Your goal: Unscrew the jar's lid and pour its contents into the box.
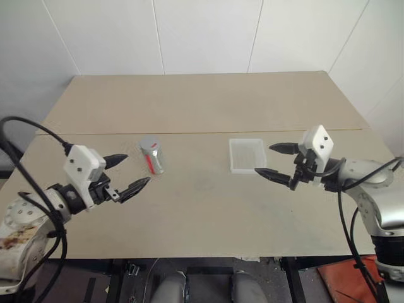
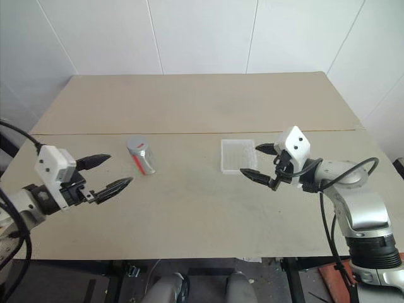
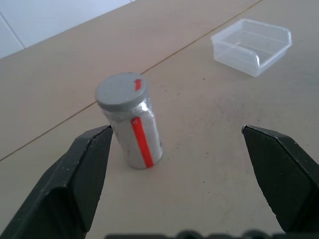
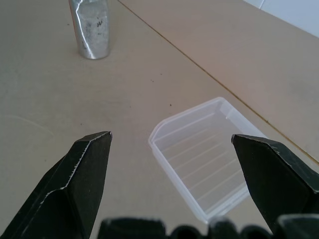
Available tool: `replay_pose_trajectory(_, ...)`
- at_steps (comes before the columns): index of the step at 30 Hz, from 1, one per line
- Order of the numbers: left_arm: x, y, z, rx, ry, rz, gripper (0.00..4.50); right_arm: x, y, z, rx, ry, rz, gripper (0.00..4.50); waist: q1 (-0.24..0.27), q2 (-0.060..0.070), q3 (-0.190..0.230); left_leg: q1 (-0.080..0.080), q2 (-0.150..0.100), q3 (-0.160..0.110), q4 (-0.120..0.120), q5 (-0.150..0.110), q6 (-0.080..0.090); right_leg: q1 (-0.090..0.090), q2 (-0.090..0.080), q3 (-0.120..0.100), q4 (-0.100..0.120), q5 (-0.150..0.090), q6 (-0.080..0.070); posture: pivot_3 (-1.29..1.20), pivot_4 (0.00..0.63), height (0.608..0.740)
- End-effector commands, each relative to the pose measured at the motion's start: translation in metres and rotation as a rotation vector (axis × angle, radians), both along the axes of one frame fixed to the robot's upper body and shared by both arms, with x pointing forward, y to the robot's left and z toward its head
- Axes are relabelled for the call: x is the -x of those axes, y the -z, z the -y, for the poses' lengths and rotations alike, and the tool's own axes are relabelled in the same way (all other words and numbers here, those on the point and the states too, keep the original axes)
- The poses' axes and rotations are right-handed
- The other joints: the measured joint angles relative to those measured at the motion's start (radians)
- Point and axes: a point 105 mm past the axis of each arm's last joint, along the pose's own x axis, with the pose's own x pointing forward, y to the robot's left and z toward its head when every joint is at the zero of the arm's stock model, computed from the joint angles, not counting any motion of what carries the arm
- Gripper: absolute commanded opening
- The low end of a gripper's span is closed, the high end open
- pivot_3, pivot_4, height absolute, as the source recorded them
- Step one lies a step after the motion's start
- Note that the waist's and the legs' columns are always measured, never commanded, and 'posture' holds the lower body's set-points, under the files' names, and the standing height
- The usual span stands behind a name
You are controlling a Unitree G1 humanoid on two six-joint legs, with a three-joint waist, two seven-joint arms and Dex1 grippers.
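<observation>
Table (image 1: 202, 208): pale tan surface, with a seam running left to right across its middle.

Jar (image 1: 153, 159): small clear cylinder with a red vertical stripe, standing upright on the table left of centre, just on the near side of the seam. Free of both grippers.

Lid (image 1: 149, 144): round grey cap, seated on top of the jar; a small red mark shows at its edge in the left wrist view.

Contents: cannot be made out inside the jar.

Box (image 1: 247, 155): shallow translucent white tray, open side up, resting flat on the table right of centre, well apart from the jar. Nothing visible inside.

Left gripper (image 1: 129, 173): held above the table, near and to the left of the jar, pointing toward it. Fingers spread wide, nothing between them.

Right gripper (image 1: 273, 161): held just right of the box, pointing left toward it. Fingers spread wide, gripping nothing; the nearer fingertip lies close to the box's near right corner.
</observation>
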Motion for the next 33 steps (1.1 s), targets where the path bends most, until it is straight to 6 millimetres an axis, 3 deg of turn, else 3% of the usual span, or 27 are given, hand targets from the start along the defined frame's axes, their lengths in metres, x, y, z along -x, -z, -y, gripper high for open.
replay_pose_trajectory(1, 0.002, -0.007, 0.003, 0.000, 0.006, 0.041, 4.50, 0.002, -0.015, 0.000, 0.012, 0.008, 0.058, 4.48, 0.002, 0.000, 0.000, 0.000, 0.000, 0.000, 0.000, 0.000, 0.000, 0.000, 0.000, 0.000, 0.000, 0.000, 0.000, 0.00, 0.150, 0.740)
replay_pose_trajectory(12, -0.014, -0.006, 0.011, 0.025, 0.017, 0.064, 4.50, 0.011, -0.021, 0.010, 0.044, -0.001, 0.085, 4.48, 0.001, 0.000, 0.000, 0.000, 0.000, 0.000, 0.000, 0.000, 0.000, 0.000, 0.000, 0.000, 0.000, 0.000, 0.000, 0.00, 0.150, 0.740)
replay_pose_trajectory(27, -0.010, 0.000, 0.017, 0.091, -0.087, 0.076, 4.50, 0.004, -0.017, 0.016, 0.034, -0.011, 0.027, 4.48, 0.000, 0.000, 0.000, 0.000, 0.000, 0.000, 0.000, 0.000, 0.000, 0.000, 0.000, 0.000, 0.000, 0.000, 0.000, 0.00, 0.150, 0.740)
replay_pose_trajectory(33, -0.009, -0.009, 0.000, 0.177, -0.315, 0.156, 4.50, 0.004, -0.019, 0.016, 0.051, -0.035, 0.022, 4.48, 0.001, 0.000, 0.000, -0.001, 0.000, 0.000, 0.000, 0.000, 0.000, -0.001, 0.000, 0.000, 0.000, 0.000, 0.000, 0.00, 0.150, 0.740)
